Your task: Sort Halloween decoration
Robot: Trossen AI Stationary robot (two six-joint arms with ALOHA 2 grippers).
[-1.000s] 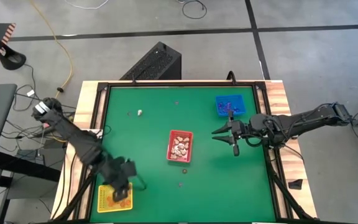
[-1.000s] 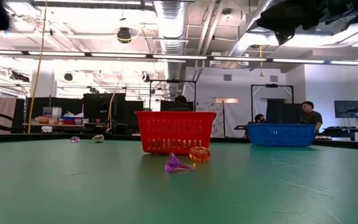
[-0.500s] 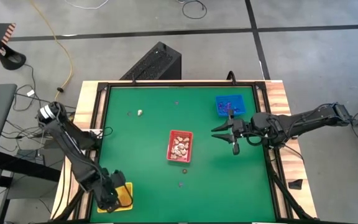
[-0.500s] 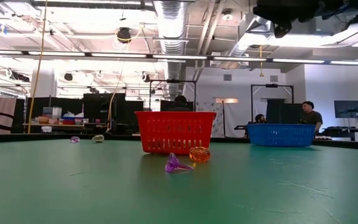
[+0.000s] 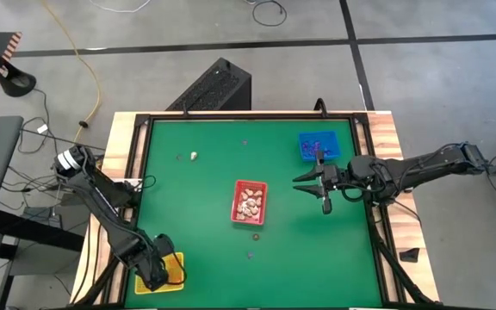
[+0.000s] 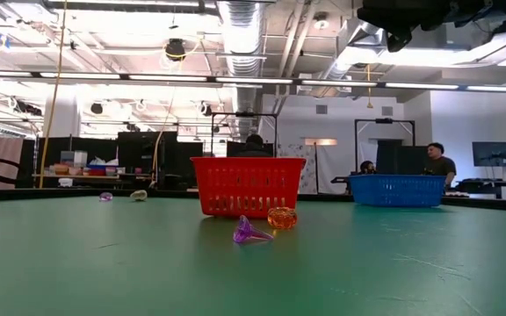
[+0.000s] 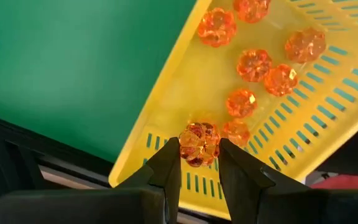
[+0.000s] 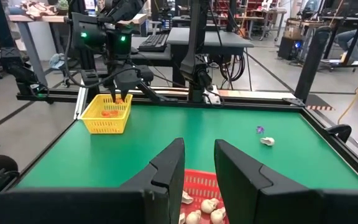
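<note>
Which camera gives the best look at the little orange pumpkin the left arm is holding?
The left wrist view: the pumpkin fills the space between the left gripper's fingers, above the yellow tray. The high view only shows the gripper over the tray; the right wrist view shows it far off; the low view misses it.

Three trays on the table (image 5: 205, 189): one (image 5: 249, 202) at the centre, one (image 5: 319, 145) near the far right corner, one (image 5: 172, 274) at the near left corner. Two trinkets (image 5: 253, 245) loose just before the central tray; two more (image 5: 188, 157) close together, far left. Left gripper (image 7: 199, 163) over the near-left tray; right gripper (image 5: 311, 183) between the other two.
</note>
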